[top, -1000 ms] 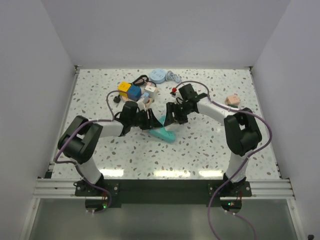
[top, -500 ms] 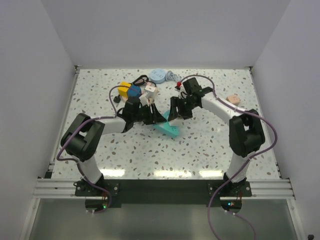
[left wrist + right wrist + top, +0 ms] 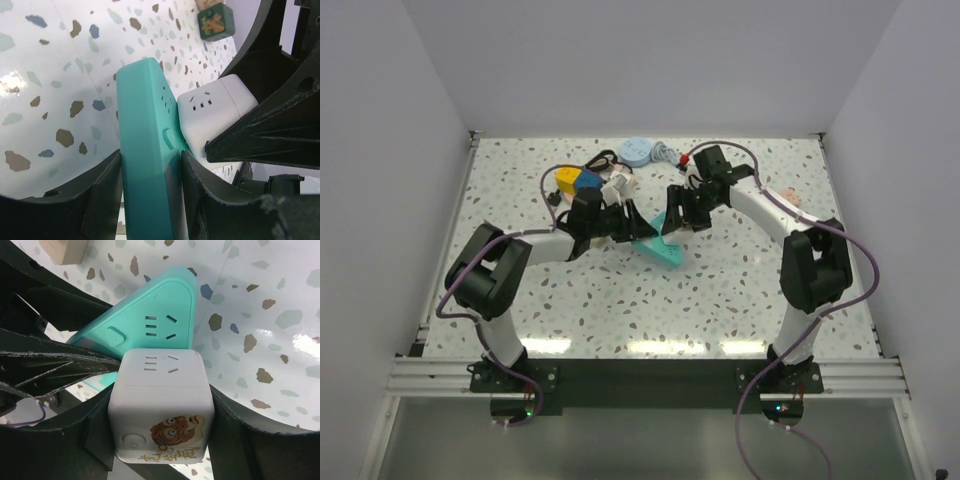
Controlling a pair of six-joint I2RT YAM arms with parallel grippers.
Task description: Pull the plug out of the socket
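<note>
The long cream-beige socket strip with red outlets is out of view. My left gripper (image 3: 632, 232) is shut on a teal triangular block (image 3: 666, 251) with outlet slots, its fingers (image 3: 102, 192) clamping the block's two flat sides (image 3: 145, 150). My right gripper (image 3: 672, 218) is shut on a white cube adapter with a tiger picture (image 3: 161, 400). The cube (image 3: 210, 110) rests against the teal block's slotted face (image 3: 150, 325). I cannot tell whether its pins are still inside. Both grippers meet at the table's middle back.
Clutter lies behind the grippers: a yellow cube (image 3: 565, 178), a blue cube (image 3: 588, 181), a white cube (image 3: 623, 183) with black cords, and a light blue disc (image 3: 637, 150). A beige piece (image 3: 787, 197) lies at the right. A dark green cube (image 3: 216, 22) sits nearby.
Both grippers have moved toward the back of the table with the teal block and white cube between them. The right wrist has swung back and to the right.
</note>
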